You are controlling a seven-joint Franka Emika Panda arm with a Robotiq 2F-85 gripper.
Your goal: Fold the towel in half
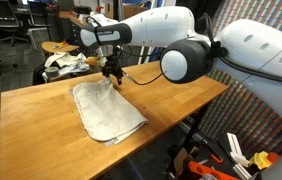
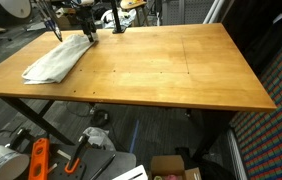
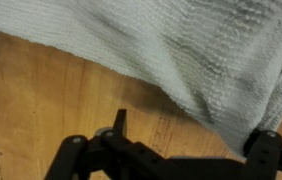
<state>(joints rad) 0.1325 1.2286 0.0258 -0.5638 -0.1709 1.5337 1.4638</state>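
The arm (image 1: 171,25) leans in over the wooden tabletop (image 1: 171,95) with its jaws spread as wide as they go and nothing in them. The towel (image 1: 106,110) is the big pale cloth lying a bit rumpled on the wood, right below the jaws. In both exterior views the jaws hang over one corner of it, and the rest of the towel (image 2: 56,60) stretches away from them across the tabletop (image 2: 161,70).

In the wrist view the towel (image 3: 181,50) covers only the upper and right part. Its edge runs slantwise over bare wood and down to one finger (image 3: 269,145), while the opposite finger (image 3: 76,155) sits over plain tabletop (image 3: 31,110). Honestly can't tell whether either tip is touching the cloth.

Past the jaws, off the tabletop, there's a smaller white-and-dark cloth bundle (image 1: 66,65).
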